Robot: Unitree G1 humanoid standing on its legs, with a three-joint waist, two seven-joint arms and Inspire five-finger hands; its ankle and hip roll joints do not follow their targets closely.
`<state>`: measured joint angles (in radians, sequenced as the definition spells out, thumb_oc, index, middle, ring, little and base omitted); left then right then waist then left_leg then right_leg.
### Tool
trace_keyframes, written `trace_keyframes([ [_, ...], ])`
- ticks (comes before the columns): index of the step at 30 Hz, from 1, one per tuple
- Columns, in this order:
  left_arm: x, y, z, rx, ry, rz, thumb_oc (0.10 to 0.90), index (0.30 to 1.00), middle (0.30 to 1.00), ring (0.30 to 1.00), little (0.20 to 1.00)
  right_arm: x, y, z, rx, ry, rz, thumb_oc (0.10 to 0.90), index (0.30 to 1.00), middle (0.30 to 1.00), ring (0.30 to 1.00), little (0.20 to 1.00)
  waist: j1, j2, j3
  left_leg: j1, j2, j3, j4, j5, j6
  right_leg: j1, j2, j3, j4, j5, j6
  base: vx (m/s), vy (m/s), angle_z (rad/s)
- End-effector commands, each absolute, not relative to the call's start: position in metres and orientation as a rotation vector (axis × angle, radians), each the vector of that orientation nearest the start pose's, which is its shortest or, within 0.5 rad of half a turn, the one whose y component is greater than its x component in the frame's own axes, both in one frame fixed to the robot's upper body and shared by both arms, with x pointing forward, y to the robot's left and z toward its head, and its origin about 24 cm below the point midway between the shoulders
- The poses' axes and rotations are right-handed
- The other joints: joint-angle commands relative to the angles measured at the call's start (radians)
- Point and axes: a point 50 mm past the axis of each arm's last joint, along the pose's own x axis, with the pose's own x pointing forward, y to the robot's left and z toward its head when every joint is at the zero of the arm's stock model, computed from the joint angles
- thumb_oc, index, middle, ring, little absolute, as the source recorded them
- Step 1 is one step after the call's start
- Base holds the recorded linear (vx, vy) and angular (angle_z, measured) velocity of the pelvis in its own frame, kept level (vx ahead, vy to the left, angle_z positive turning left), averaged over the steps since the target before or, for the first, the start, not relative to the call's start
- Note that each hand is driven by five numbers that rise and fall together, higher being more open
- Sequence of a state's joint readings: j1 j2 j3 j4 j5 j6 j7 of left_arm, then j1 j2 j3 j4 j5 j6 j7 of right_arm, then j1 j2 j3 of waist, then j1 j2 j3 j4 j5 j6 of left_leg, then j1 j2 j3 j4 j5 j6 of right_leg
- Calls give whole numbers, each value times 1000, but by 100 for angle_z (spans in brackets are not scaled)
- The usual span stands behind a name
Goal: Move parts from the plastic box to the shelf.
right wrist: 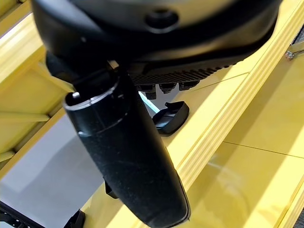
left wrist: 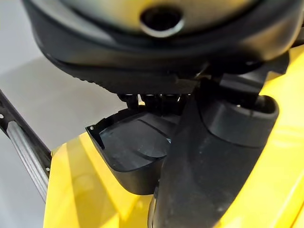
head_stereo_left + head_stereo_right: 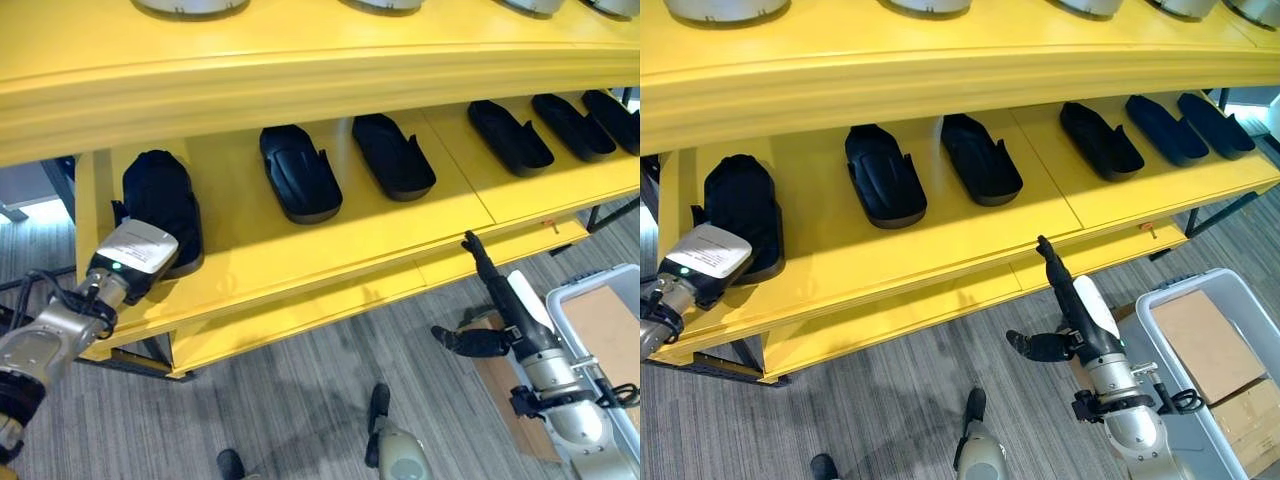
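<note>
Closest to the head camera, the right hand hangs below the front edge of the yellow shelf, with straight fingers pointing up toward the edge, the thumb out to the side, and nothing in it. Beside it stands the grey plastic box, where I see cardboard pieces.

Farther left, the left hand is at the leftmost black part, which lies on the shelf board near the left end. In the left wrist view the thumb is against this part, but I cannot tell if the fingers grip it. Five other black parts lie in a row to the right.

If the hand pulls back while caught on the rim, the part may slide off the front. The right fingertips may also hit the shelf edge when the arm lifts.
</note>
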<state>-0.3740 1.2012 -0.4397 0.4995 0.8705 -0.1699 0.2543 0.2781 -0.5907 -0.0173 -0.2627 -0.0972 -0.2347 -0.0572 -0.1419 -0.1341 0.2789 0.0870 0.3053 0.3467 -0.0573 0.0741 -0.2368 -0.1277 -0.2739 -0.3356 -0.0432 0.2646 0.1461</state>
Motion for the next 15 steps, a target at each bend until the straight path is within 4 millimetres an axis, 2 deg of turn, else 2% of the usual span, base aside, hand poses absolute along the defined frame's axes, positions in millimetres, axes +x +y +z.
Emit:
trace_keyframes([
  [1, 299, 345, 206, 2124, -227, 159, 900, 1000, 1000, 1000, 1000, 198, -232, 155, -687, -552, -23, 900, 1000, 1000, 1000, 1000, -24, -30, -22, 3, -38, 16, 42, -63, 73, 101, -134, -33, 108, -98, 116, 0, 0, 0],
  [7, 299, 335, 215, 2112, -302, 171, 900, 1000, 1000, 1000, 1000, 198, -234, 153, -691, -538, -28, 900, 1000, 1000, 1000, 1000, -24, -25, -25, 7, -40, 15, 40, -66, 74, 104, -134, -33, 109, -101, 116, 0, 0, 0],
  [15, 299, 330, 218, 2107, -345, 176, 900, 1000, 1000, 1000, 1000, 197, -235, 153, -693, -533, -30, 900, 1000, 1000, 1000, 1000, -28, -20, -28, 13, -43, 16, 38, -67, 74, 107, -135, -31, 110, -104, 116, 0, 0, 0],
])
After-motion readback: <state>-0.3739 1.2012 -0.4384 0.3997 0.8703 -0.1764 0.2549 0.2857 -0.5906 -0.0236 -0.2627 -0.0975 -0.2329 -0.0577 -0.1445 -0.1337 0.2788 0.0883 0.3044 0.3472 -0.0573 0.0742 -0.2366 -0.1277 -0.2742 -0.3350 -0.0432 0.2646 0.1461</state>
